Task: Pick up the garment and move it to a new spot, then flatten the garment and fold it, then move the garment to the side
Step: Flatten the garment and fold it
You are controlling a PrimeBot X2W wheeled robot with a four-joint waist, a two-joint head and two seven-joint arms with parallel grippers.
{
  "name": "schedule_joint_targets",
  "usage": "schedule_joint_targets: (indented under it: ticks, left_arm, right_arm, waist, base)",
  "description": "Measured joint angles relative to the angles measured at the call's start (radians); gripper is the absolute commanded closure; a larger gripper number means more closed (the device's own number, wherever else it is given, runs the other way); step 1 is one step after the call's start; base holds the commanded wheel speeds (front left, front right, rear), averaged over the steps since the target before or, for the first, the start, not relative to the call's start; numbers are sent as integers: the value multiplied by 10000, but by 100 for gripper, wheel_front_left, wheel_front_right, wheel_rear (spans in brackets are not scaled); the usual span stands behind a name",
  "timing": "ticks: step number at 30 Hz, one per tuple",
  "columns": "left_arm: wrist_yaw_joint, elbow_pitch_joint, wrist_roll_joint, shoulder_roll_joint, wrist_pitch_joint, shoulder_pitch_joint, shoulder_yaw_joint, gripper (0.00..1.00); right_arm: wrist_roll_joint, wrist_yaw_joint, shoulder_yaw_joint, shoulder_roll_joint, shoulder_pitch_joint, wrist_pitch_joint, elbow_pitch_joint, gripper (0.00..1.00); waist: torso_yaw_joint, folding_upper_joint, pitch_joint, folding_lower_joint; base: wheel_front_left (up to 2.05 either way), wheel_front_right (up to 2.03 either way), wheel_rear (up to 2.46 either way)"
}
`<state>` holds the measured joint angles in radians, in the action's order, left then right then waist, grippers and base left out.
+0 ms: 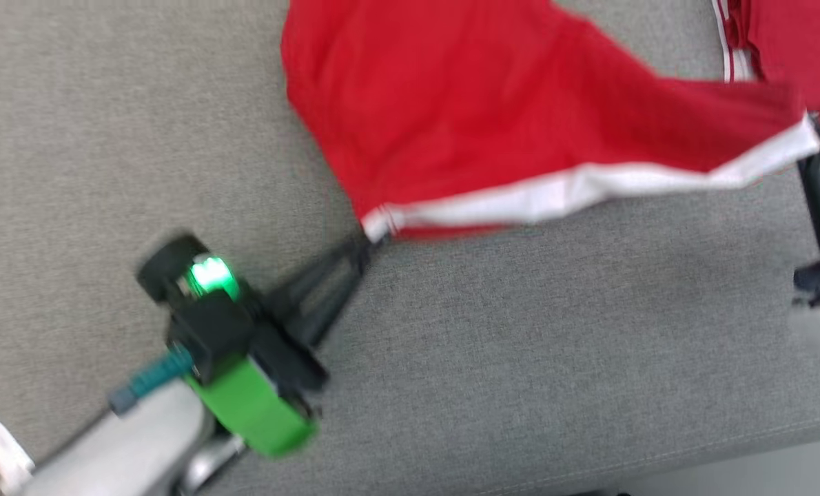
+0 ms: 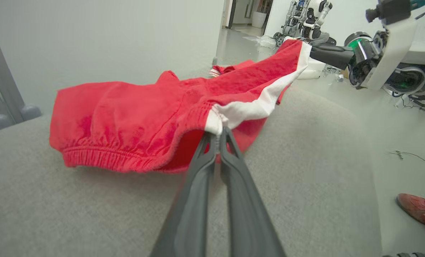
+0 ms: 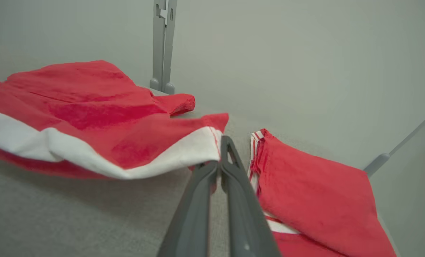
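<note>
Red garment (image 1: 486, 117) with a white band (image 1: 589, 186) along one edge lies across the upper middle of the head view, on a grey fabric surface (image 1: 520, 344) that spreads over most of that frame. The left gripper (image 1: 372, 241) reaches up from the lower left of the frame, its two dark fingers pressed together on the near left corner of the band. The right gripper (image 1: 813, 127) comes in at the right edge, its jaws likewise closed on the band's far right corner. Between the two grips the banded edge hangs raised off the surface and sags slightly in the middle, while the rest of the cloth rests on the grey fabric toward the top of the frame. In the left wrist view a gathered elastic waistband (image 2: 109, 159) shows at the left centre. A second red piece (image 1: 796, 41) with thin white stripes lies flat in the upper right corner of the head view, just beside the right gripper. A person's red shoe (image 2: 414, 208) stands on the floor at the lower right of the left wrist view, and another robot (image 2: 305, 19) is at the top, far off. The head view is blurred.
</note>
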<state>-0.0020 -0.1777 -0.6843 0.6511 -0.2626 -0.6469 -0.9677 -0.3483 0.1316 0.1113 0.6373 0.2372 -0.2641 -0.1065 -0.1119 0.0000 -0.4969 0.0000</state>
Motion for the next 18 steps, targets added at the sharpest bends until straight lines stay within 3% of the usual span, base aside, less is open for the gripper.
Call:
schedule_joint_targets:
  ticks: [5, 18]
  left_arm:
    - [54, -12, -128, -94, 2, 1662, -546, 100]
    - [374, -892, -907, 232, 1122, 2791, -1308, 100]
  right_arm:
    - [-380, 0, -113, 48, -1772, 79, 169, 100]
    - [-1668, -2, -997, 815, -4152, 1737, -1181, 100]
  waist:
    - [187, 0, 657, 0]
    - [968, 0, 1314, 0]
  base:
    - [0, 0, 0]
    - [0, 0, 0]
